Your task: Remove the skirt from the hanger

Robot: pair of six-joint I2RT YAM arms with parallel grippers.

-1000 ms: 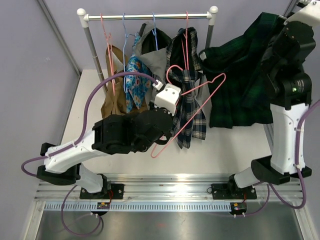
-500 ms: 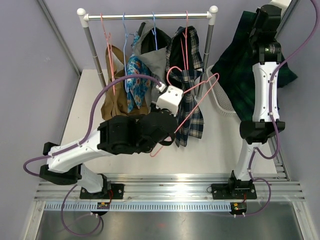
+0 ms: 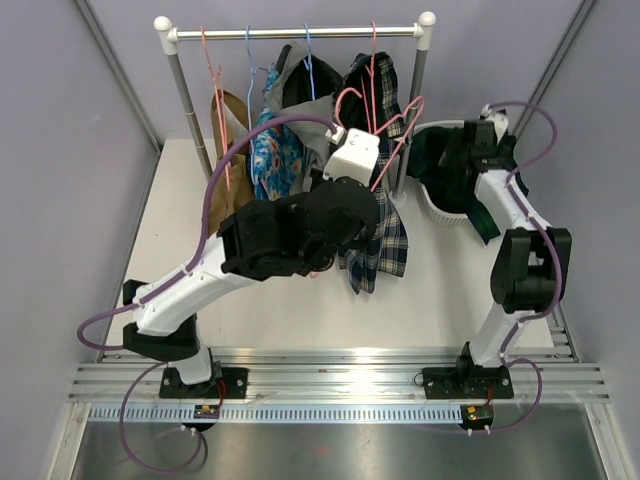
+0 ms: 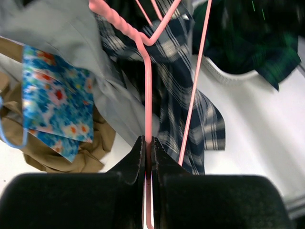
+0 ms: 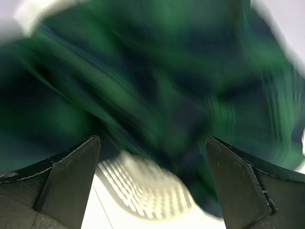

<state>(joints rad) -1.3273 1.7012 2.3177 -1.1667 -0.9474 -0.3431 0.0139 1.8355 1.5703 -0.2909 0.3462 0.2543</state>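
Observation:
The dark green plaid skirt [image 3: 447, 165] lies heaped in the white basket [image 3: 437, 212], one fold hanging over its right rim; it is free of the hanger. In the right wrist view the skirt [image 5: 143, 71] is blurred, just beyond the fingers and above the basket's slotted wall [image 5: 147, 191]. My right gripper [image 5: 152, 164] is open, over the basket [image 3: 487, 130], with nothing between its fingers. My left gripper [image 4: 148, 148] is shut on the wire of the bare pink hanger [image 4: 147, 95]. That hanger [image 3: 395, 125] is held up near the rack's right post.
A clothes rack [image 3: 300, 33] spans the back of the table. On it hang a tan garment [image 3: 228, 200], a blue floral one [image 3: 275, 160], a grey one [image 3: 300, 105] and a navy-white plaid one [image 3: 385, 240]. The left arm stretches across the table's middle.
The right arm swung down from high at the right, lowered the skirt into the basket and opened its jaws. The left arm lifted the pink hanger up toward the rail.

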